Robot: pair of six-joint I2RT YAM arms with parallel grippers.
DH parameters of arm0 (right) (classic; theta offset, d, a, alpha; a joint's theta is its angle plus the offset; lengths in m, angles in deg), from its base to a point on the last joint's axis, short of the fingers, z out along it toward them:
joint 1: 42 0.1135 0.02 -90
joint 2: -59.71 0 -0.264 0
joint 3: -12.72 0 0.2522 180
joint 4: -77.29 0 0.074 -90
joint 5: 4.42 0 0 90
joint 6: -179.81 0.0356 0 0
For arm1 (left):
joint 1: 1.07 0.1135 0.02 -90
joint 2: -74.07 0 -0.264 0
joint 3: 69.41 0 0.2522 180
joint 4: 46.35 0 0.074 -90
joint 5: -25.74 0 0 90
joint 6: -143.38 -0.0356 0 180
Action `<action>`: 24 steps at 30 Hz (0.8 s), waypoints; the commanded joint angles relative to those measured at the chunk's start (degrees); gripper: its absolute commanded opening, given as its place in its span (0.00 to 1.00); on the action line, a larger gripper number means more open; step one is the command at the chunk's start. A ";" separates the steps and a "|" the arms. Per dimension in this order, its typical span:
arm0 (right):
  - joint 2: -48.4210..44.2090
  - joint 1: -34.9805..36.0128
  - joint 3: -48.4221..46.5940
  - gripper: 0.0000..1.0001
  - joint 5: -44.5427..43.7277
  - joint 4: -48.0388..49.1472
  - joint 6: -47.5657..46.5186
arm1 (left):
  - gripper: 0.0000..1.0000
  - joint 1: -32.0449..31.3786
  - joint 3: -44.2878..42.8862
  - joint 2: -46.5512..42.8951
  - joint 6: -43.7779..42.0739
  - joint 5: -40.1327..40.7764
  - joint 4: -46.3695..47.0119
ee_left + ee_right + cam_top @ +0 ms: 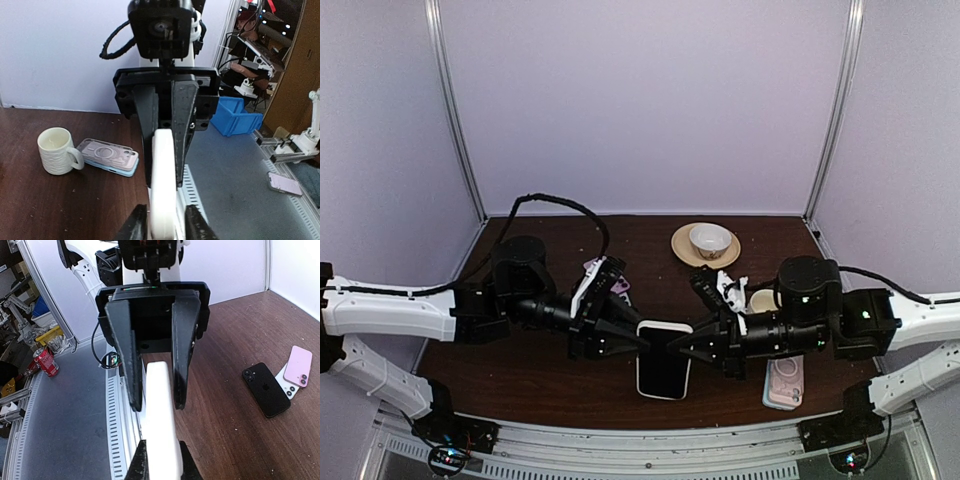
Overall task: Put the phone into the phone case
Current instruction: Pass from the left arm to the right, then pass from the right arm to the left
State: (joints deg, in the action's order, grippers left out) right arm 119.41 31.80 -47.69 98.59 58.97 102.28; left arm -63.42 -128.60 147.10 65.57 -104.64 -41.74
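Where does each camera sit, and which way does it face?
Top external: fixed above and behind the arm bases, looking down over the table; both arms show, meeting at the white phone.
Left wrist: rides the left arm, facing the right end effector and mug; own fingertips at bottom.
Right wrist: rides the right arm, facing the left end effector and black phone; own fingertips at bottom.
Shared: both wrist views show the white phone edge-on, from opposite sides.

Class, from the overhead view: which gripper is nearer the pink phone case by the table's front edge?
Right. The right gripper sits just left of the phone case; the left gripper is farther left, across the white phone.
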 commanded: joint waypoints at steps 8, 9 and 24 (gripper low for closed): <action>-2.92 -0.39 -6.60 0.00 0.47 0.03 -3.18 | 0.45 -2.20 0.25 0.05 -1.65 4.71 1.27; -2.85 -0.41 -6.83 0.00 0.52 0.00 -3.42 | 0.43 -2.39 0.20 0.42 -1.50 4.78 1.38; -5.43 -0.48 -7.56 0.56 -2.47 -8.30 -5.36 | 0.00 -2.87 0.39 -0.70 -1.05 6.87 2.19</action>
State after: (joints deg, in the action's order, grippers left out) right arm 116.86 31.56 -53.40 98.81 53.81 98.13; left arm -66.33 -128.29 147.76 64.70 -99.24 -42.88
